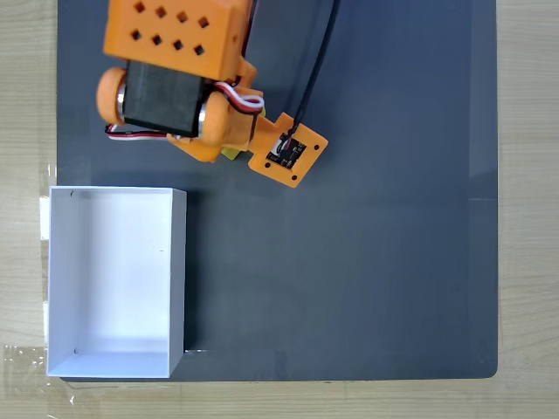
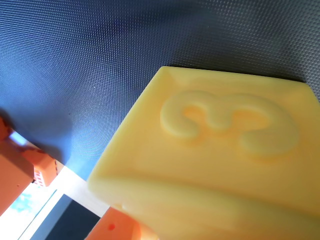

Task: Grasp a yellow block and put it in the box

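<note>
The yellow block (image 2: 220,150) looms large in the wrist view, with a raised figure 3 on the face towards the camera and the dark mat behind it. In the fixed view only a sliver of the yellow block (image 1: 230,154) peeks out under my orange gripper (image 1: 225,148), which hangs over it at the upper left of the mat. One orange finger (image 2: 115,227) sits right under the block's lower edge. Another orange part (image 2: 22,165) stands to the left with a strip of mat between it and the block. The white box (image 1: 115,283) lies open below the arm.
A dark grey mat (image 1: 376,262) covers most of the wooden table (image 1: 26,105). The arm's body (image 1: 175,52) overhangs the mat's upper left. A small orange camera mount (image 1: 288,150) with a black cable sticks out to the right of the gripper.
</note>
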Tool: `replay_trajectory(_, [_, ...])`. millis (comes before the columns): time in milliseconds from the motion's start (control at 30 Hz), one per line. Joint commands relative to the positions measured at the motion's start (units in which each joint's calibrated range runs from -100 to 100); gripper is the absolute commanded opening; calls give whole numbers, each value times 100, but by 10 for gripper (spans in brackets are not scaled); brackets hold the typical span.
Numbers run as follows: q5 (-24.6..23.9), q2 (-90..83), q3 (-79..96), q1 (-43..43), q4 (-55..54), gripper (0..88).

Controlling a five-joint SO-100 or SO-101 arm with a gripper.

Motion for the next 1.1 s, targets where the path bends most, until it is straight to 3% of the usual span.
replay_trajectory(0, [29,-103,-168,-149,-40,159])
replay_trajectory(300, [3,-1653,-150,-1420,-215,159])
replay_trajectory(433, [29,-2755,-141,-2009,-904,159])
replay_trajectory(567, [108,-3687,-68,-2076,-1960,159])
replay_trajectory(900, [1950,-4577,1388,-763,-4508,159])
replay_trajectory(1067, [2385,-4035,1587,-124,-5677,159])
